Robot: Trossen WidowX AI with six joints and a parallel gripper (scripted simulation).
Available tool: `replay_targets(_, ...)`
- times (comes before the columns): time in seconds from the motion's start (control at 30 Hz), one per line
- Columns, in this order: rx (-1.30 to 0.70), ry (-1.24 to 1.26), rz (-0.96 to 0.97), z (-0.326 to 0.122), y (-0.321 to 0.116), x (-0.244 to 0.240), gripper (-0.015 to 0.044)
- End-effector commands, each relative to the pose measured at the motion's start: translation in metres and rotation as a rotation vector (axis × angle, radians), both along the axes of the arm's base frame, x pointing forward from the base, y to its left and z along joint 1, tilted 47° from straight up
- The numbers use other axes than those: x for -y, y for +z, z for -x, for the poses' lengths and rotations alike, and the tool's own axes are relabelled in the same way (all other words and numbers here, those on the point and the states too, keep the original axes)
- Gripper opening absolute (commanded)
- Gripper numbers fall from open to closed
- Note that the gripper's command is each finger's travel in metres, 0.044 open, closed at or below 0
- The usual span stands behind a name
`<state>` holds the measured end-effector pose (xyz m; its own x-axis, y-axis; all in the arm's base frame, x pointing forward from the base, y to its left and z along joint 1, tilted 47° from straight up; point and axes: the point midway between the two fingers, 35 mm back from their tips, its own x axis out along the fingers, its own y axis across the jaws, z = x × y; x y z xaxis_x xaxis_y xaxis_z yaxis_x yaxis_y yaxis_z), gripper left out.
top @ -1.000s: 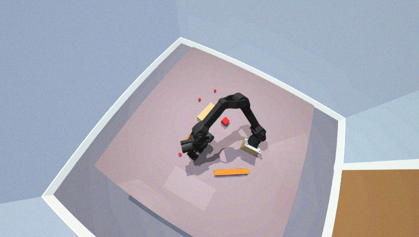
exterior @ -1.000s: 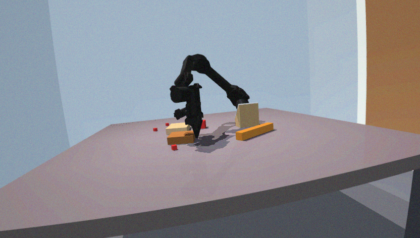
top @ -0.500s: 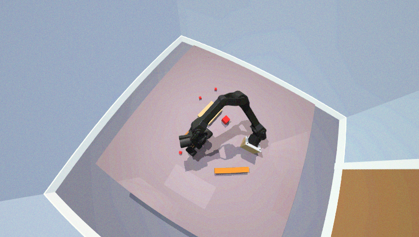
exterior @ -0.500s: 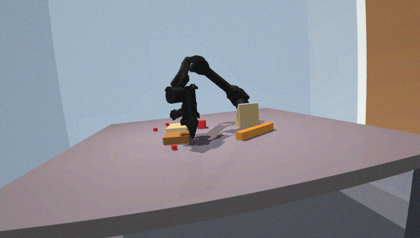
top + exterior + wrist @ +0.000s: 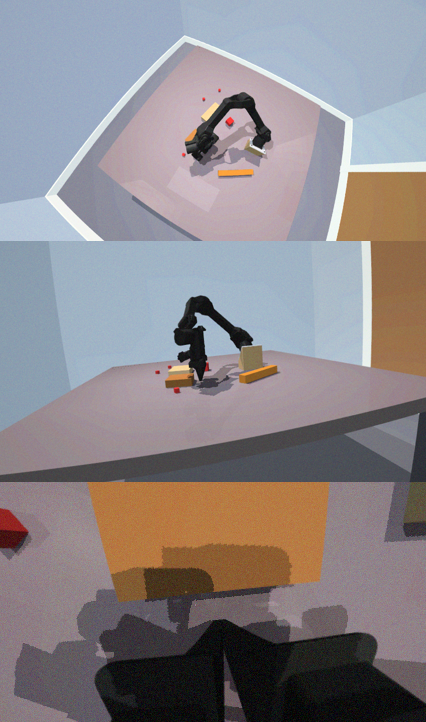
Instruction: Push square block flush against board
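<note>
the closed gripper (image 5: 195,158) (image 5: 200,380) (image 5: 219,625) points down beside an orange block (image 5: 191,135) (image 5: 179,380) (image 5: 215,522).

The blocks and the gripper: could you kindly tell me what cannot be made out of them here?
Top view: most of the orange block and the fingertips of the gripper, hidden by the arm.
Top view: the whole lower-right side of the cream block, behind the arm.
Exterior view: most of the larger red cube, behind the gripper.
Wrist view: the orange block's far end, cut off by the upper edge.
</note>
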<state>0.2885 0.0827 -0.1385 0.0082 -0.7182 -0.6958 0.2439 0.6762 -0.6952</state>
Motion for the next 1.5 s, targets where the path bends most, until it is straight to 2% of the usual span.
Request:
replay_targets(0.0,0.001,-0.001,-0.003,0.007,-0.001,-0.002,0.0000)
replay_targets(0.43,0.000,-0.001,-0.002,0.027,-0.005,-0.005,0.0000)
replay_targets(0.63,-0.001,-0.001,-0.004,0.023,0.034,-0.044,0.0000)
replay_targets(0.8,-0.001,-0.001,-0.004,0.023,0.034,-0.044,0.0000)
replay_targets(0.97,0.007,0.009,-0.005,-0.002,0.040,-0.038,0.0000)
replay_targets(1.1,0.006,0.009,-0.005,-0.002,0.038,-0.035,0.0000)
replay_targets(1.23,-0.003,0.004,-0.001,-0.003,0.003,-0.001,0.0000)
replay_targets(1.47,-0.002,0.003,-0.001,-0.005,0.001,0.001,0.0000)
